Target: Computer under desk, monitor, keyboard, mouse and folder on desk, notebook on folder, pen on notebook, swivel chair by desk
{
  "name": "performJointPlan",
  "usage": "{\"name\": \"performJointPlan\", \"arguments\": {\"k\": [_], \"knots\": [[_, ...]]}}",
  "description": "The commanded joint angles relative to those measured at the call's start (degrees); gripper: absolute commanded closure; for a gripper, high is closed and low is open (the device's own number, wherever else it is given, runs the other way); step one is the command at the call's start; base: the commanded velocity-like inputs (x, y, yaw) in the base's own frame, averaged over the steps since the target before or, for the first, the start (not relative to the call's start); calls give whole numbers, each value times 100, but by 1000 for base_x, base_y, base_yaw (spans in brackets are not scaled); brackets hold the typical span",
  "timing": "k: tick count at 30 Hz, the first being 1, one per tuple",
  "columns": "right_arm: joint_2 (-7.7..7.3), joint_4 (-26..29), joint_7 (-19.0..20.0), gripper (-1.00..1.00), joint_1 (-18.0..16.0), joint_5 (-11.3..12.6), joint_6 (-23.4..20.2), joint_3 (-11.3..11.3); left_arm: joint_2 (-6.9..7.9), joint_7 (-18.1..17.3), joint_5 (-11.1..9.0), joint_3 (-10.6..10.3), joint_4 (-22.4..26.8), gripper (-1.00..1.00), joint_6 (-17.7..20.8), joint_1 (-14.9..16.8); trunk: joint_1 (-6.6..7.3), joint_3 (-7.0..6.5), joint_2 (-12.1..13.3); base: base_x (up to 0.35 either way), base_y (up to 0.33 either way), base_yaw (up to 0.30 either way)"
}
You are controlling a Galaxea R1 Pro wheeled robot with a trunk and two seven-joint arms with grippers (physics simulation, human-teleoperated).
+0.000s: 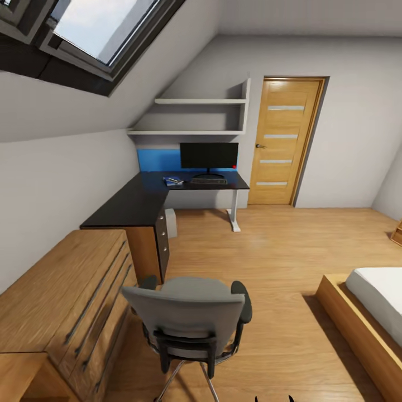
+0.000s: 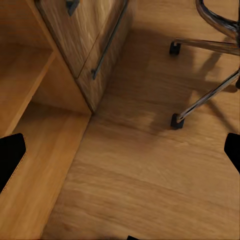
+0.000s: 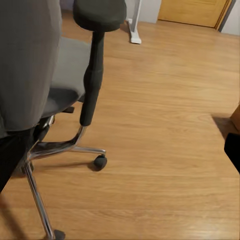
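The swivel chair [image 1: 190, 315] stands close in front of me with its grey back toward me, about two metres short of the desk [image 1: 134, 204]. At the desk's far end the monitor [image 1: 209, 155] stands upright with the keyboard [image 1: 209, 181] in front of it. Left of the keyboard lies the flat blue folder [image 1: 174, 180] with something small and dark on top, too small to name. The pale computer [image 1: 171, 222] sits on the floor under the desk. My left gripper [image 2: 120, 155] hangs open over the floor by the chair's chrome base [image 2: 205, 100]. My right gripper [image 3: 120, 150] is open beside the chair's armrest [image 3: 97, 30]; the seat [image 3: 67, 70] is bare.
A low wooden dresser [image 1: 61, 301] lines the left wall beside the chair. A wooden-framed bed [image 1: 363, 312] fills the lower right. A closed wooden door [image 1: 285, 139] is at the back. Open plank floor [image 1: 268, 251] runs between the chair, desk and bed.
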State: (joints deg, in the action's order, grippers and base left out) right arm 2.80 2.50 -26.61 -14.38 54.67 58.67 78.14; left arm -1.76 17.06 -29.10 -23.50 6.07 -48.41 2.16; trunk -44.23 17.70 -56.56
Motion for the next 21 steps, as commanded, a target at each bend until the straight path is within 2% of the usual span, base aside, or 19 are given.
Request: {"name": "performJointPlan", "arguments": {"k": [1, 12, 21], "knots": [[3, 2, -55, -100, -4, 5, 4, 49, 0, 34, -25, -49, -1, -100, -11, 4, 0, 7, -5, 0, 223, 0], [26, 5, -55, -100, -4, 8, -4, 52, 0, 38, -25, -49, -1, -100, -11, 4, 0, 7, -5, -2, 79, 0], [19, 5, -59, -100, -4, 8, -4, 47, 0, 40, -25, -49, -1, -100, -11, 4, 0, 7, -5, -62, 79, 0]]}}
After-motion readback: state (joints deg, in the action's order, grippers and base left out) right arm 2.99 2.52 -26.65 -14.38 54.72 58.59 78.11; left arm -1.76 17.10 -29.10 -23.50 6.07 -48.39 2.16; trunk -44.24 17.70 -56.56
